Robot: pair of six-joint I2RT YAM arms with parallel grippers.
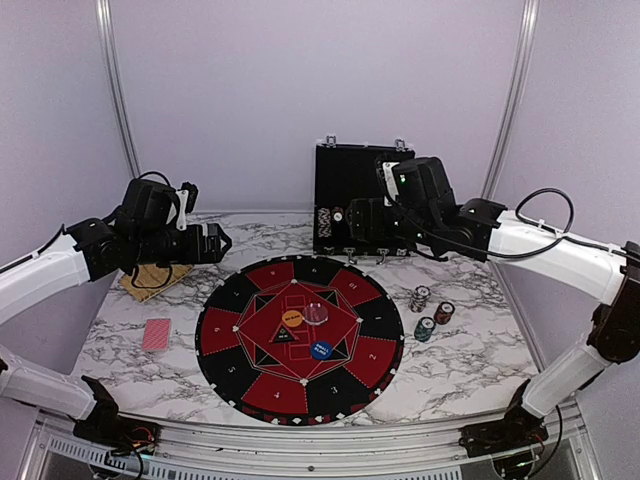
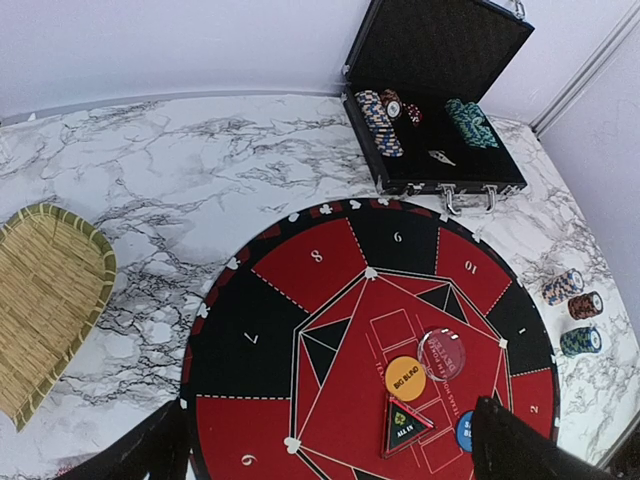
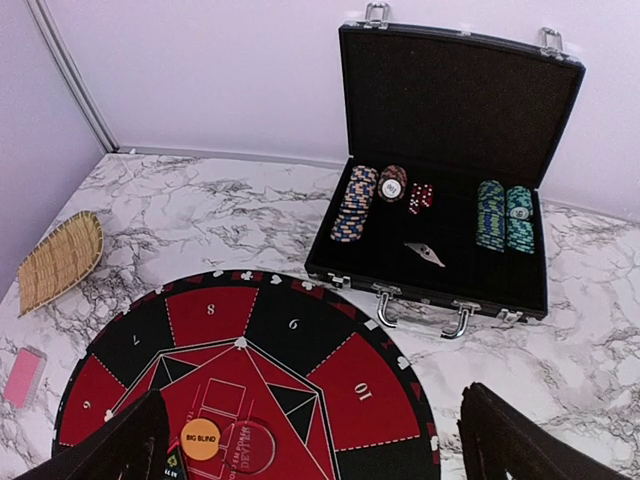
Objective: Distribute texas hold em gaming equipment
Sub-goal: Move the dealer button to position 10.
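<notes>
the left gripper and right gripper hover spread and empty, seemingly poised to begin: chip stacks wait right of the mat, discs at its centre, cards left.

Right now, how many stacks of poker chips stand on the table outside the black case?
3, all right of the round mat: a grey-white stack farthest back, a dark red stack beside it, a teal stack in front of both. I see none hidden.
</notes>
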